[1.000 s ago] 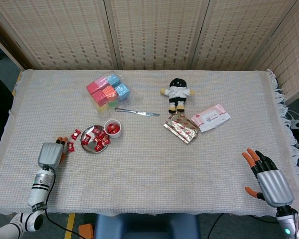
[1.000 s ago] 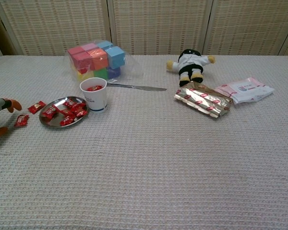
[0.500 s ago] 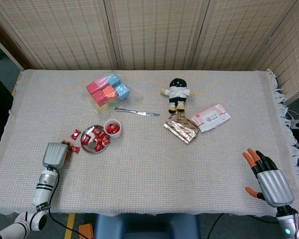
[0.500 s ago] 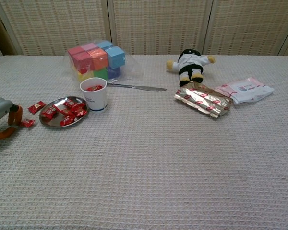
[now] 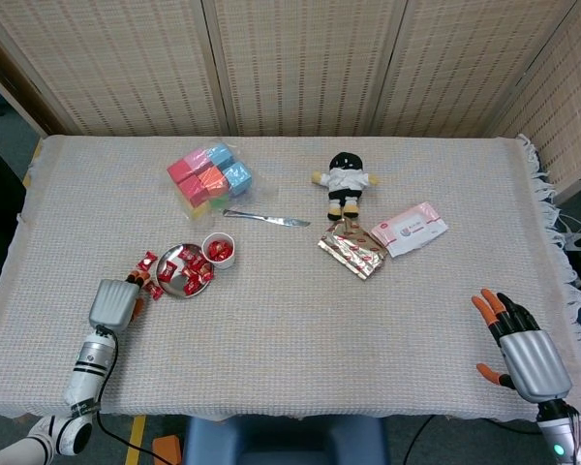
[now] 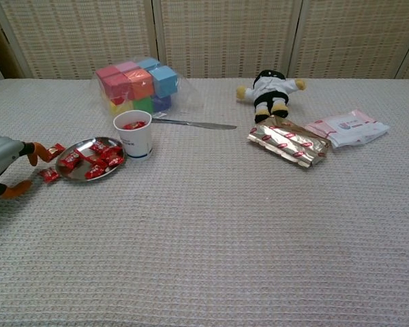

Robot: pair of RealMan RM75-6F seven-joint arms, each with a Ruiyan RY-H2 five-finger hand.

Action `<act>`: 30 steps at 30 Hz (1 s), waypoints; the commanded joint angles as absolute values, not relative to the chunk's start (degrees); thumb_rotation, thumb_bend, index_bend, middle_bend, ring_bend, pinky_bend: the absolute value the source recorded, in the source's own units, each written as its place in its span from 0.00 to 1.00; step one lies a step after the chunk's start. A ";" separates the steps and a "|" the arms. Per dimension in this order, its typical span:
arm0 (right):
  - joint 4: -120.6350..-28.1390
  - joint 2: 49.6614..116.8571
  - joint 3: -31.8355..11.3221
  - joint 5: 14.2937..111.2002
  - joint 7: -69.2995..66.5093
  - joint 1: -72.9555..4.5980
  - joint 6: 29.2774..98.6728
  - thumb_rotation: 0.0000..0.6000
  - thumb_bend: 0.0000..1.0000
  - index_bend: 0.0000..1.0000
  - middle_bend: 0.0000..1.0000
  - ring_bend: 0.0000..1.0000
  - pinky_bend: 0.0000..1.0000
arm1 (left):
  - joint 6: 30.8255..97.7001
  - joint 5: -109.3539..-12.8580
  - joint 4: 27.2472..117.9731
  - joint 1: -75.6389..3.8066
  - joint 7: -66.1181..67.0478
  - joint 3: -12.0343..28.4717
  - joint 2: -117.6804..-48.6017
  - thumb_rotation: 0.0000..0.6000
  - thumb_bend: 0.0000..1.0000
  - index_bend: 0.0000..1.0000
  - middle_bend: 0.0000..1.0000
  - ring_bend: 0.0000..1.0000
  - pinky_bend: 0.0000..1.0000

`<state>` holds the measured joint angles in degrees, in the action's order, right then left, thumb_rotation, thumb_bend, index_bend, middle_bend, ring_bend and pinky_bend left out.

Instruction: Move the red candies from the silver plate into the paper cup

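Woven tablecloth [image 5: 300, 320]: left hand [image 6: 1, 158], fingers apart, empty, beside plate [image 6: 67, 174]; right hand [image 5: 523, 347] splayed, idle. Step: reaching. Next: pinch one candy [image 6: 95, 172], carry to cup [image 6: 133, 133].

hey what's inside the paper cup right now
Red candies show at the top of the paper cup, visible through its open mouth in both views. How many are in there, and how deep they go, cannot be seen because the cup's wall hides everything below the top layer.
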<state>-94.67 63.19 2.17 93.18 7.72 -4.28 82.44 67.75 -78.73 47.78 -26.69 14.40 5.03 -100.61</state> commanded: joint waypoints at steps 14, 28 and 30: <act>-94.60 63.04 1.89 92.77 7.41 -4.18 82.66 1.00 0.00 0.00 0.00 0.00 0.16 | 65.25 -78.65 46.77 -28.41 16.41 5.58 -102.38 1.00 0.40 0.39 0.40 0.73 1.00; -94.72 63.27 1.87 92.57 7.97 -4.38 82.11 1.00 0.00 0.00 0.00 0.00 0.16 | 66.85 -79.61 46.07 -27.99 13.79 5.52 -102.37 1.00 0.40 0.52 0.56 0.74 1.00; -94.75 63.26 1.84 92.47 8.01 -4.39 82.08 1.00 0.00 0.00 0.00 0.00 0.16 | 67.35 -79.92 46.74 -27.88 13.11 5.49 -101.98 1.00 0.40 0.53 0.57 0.74 1.00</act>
